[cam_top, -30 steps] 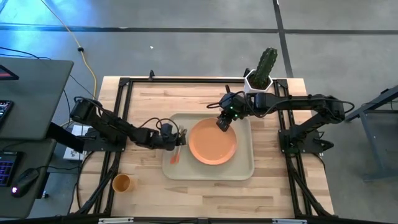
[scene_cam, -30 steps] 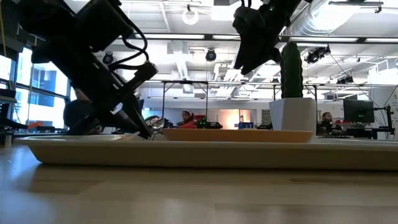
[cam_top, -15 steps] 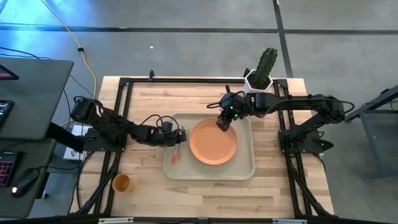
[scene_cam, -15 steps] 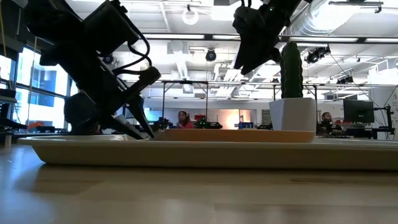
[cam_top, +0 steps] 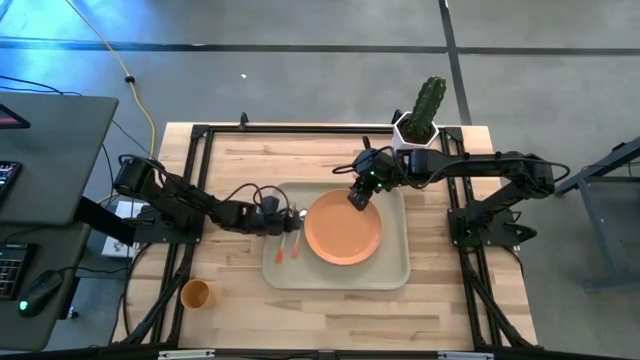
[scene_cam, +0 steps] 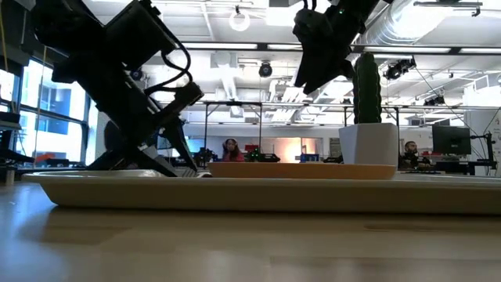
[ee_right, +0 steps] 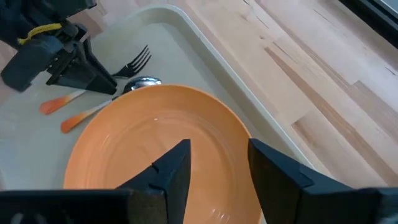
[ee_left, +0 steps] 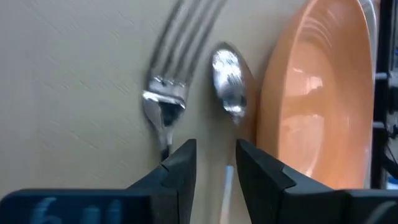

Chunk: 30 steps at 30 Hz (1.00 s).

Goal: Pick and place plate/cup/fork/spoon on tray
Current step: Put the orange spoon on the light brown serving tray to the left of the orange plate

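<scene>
Spoon (cam_top: 295, 243) now down beside fork (cam_top: 281, 247); left gripper (cam_top: 283, 220) open, backing off.
Plate (cam_top: 342, 228) on tray (cam_top: 390, 272); cup (cam_top: 195, 294) left at counter 7 o'clock; right gripper (cam_top: 358, 197) open.

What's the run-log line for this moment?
plate, fork, spoon on tray | cup off tray | left gripper open | right gripper open
</scene>
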### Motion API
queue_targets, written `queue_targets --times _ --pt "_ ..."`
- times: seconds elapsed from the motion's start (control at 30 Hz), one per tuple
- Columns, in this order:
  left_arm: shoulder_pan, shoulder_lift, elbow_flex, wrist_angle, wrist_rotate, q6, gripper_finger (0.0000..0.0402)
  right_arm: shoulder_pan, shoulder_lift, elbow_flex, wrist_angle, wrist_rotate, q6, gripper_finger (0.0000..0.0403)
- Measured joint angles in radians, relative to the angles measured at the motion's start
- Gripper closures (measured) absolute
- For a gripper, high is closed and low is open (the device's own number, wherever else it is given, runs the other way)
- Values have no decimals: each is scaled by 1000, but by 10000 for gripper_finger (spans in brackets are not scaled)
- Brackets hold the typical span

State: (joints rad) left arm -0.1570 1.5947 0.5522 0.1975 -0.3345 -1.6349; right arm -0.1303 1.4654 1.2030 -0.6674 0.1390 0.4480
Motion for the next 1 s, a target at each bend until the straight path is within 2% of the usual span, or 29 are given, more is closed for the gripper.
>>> queue_targets --times 0.13,0.3,0.4,0.67,1.0 --pt "-1 -8 34 22 42 137 298 0 0 0 0 -7 0 252" --pt "0 5 116 -214 23 312 298 0 0 -8 -3 -8 0 252" --pt "0 4 149 -267 10 393 298 0 4 -8 -1 -12 -2 252" --pt "0 7 186 -281 8 458 298 0 8 -8 -1 -20 -3 252" --pt "0 117 244 -302 60 486 298 0 8 -8 -1 -24 0 252"
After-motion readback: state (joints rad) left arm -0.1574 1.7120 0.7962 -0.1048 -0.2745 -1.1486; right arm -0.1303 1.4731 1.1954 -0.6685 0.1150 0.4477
